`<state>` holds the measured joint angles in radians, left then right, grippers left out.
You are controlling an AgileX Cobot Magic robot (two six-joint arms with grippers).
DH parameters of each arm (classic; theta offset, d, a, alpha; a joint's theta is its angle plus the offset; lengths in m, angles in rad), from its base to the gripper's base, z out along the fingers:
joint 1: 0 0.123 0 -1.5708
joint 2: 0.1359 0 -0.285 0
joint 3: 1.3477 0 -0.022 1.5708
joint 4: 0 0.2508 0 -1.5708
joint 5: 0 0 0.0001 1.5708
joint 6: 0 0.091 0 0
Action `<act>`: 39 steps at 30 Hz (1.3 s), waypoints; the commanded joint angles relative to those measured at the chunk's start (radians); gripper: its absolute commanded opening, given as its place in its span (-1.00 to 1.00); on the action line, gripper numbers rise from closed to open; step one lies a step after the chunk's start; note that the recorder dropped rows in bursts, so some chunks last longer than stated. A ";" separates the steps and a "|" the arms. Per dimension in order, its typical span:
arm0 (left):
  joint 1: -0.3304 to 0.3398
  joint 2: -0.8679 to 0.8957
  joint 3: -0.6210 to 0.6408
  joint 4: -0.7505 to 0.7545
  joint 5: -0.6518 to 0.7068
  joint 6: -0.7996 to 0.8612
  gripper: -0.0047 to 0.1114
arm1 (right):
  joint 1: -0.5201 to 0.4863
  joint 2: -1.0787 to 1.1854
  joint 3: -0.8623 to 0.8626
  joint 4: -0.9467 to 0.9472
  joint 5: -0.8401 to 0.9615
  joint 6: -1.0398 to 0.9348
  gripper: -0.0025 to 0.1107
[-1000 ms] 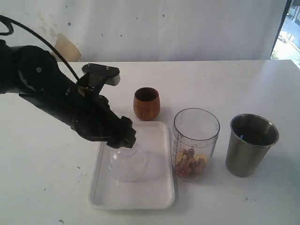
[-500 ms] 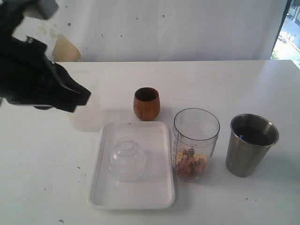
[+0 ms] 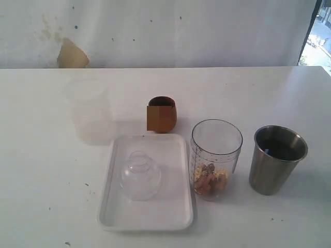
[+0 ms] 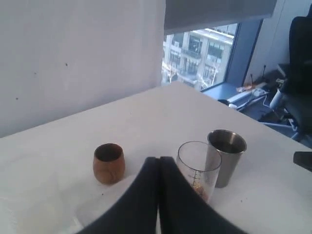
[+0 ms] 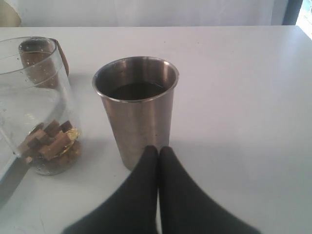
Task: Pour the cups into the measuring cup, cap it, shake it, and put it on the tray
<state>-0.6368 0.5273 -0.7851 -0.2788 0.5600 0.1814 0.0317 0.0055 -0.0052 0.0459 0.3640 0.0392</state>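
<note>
One tabletop (image 3: 269, 93): white, filling most of the exterior view. Everything I'm working with stands on it.
Tray (image 3: 173, 206): white with rounded corners and a low rim, lying flat at the lower centre-left of the frame.
Measuring cup (image 3: 216, 155): clear, upright and uncapped, just beside the tray's right rim at centre-right of the frame. Brown chunks and a bit of yellow lie at its bottom.
Steel tumbler (image 3: 276, 160): upright at the right of the frame, near the measuring cup with a gap between them. It is dark inside, and I cannot tell what it holds.
Frosted cup (image 3: 87, 101): faint and translucent, at the upper left of the frame, apart from the tray. I can barely make it out.
Dome lid (image 3: 140, 175): clear, resting on the tray's floor, left of the tray's middle.
Wooden cup (image 3: 162, 114): brown, rounded and upright at the centre of the frame, just above the tray's upper rim.
Left end effector (image 4: 159, 161): fingers pressed together with nothing between them, up above the tabletop. My wrist view shows the wooden cup, measuring cup and steel tumbler beyond the tips.
Right end effector (image 5: 158, 150): fingers pressed together, pinching nothing, with the tips aimed at the steel tumbler's lower wall. I cannot tell whether they touch it.
</note>
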 commanded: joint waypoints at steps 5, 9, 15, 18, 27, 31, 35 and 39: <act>-0.004 -0.119 0.059 -0.002 -0.001 -0.013 -0.92 | -0.002 -0.005 0.005 -0.002 -0.014 0.000 -0.96; -0.004 -0.119 0.059 -0.002 -0.001 -0.013 -0.92 | -0.002 -0.005 0.005 -0.002 -0.014 0.000 -0.96; -0.004 -0.119 0.059 -0.002 -0.001 -0.009 -0.92 | -0.002 -0.005 0.005 -0.002 -0.014 0.000 -0.96; -0.004 -0.119 0.068 -0.002 -0.011 -0.009 -0.92 | -0.002 -0.005 0.005 -0.002 -0.014 0.000 -0.96; 0.134 -0.132 0.249 0.029 -0.307 -0.052 -0.92 | -0.002 -0.005 0.005 -0.002 -0.014 0.000 -0.96; 0.267 -0.193 0.377 0.029 -0.448 -0.088 -0.92 | -0.002 -0.005 0.005 -0.002 -0.014 0.000 -0.96; 0.396 -0.287 0.475 0.042 -0.472 -0.088 -0.92 | -0.002 -0.005 0.005 -0.002 -0.014 0.000 -0.96; 0.506 -0.408 0.563 0.117 -0.454 -0.088 -0.92 | -0.002 -0.005 0.005 -0.002 -0.014 0.000 -0.96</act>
<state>-0.1882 0.1890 -0.2762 -0.2131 0.1137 0.1009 0.0317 0.0055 -0.0052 0.0459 0.3640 0.0392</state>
